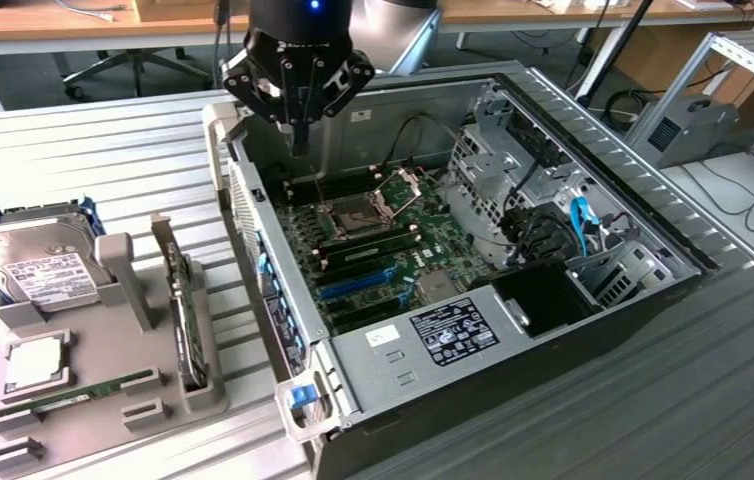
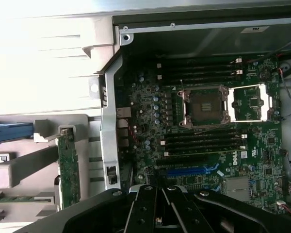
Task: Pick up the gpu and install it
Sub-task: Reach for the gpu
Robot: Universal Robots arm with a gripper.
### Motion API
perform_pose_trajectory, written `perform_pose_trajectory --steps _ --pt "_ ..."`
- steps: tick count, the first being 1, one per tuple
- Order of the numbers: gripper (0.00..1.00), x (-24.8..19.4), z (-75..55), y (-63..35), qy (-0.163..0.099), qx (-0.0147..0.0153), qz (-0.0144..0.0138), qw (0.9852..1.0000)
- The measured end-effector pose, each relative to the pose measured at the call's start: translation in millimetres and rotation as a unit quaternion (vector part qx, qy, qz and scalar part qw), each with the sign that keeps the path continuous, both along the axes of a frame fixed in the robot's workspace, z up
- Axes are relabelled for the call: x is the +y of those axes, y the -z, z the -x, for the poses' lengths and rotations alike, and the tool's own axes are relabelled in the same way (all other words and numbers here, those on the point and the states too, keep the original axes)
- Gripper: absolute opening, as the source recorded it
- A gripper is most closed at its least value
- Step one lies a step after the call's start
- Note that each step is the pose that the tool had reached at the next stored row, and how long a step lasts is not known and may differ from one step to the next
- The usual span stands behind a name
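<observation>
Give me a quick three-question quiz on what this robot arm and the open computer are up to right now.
1. True or false: the gripper above the computer case has the graphics card in its grip.
2. Where does the graphics card stand? A) on edge in the grey holder beside the case; B) plugged in inside the case; C) flat on the hard drive.
3. Fill in: the gripper's fingers are ____.
Key: 1 false; 2 A; 3 shut.
</observation>
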State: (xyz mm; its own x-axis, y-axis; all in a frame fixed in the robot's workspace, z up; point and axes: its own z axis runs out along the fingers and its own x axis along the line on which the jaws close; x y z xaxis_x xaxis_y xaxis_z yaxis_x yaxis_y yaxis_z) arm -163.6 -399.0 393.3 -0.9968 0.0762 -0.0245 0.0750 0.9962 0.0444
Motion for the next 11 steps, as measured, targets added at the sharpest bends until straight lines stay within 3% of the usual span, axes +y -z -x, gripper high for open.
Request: perform_pose_trajectory --steps 11 --pt "0.11 0.0 8.6 0.0 0.000 0.0000 0.0000 1.0000"
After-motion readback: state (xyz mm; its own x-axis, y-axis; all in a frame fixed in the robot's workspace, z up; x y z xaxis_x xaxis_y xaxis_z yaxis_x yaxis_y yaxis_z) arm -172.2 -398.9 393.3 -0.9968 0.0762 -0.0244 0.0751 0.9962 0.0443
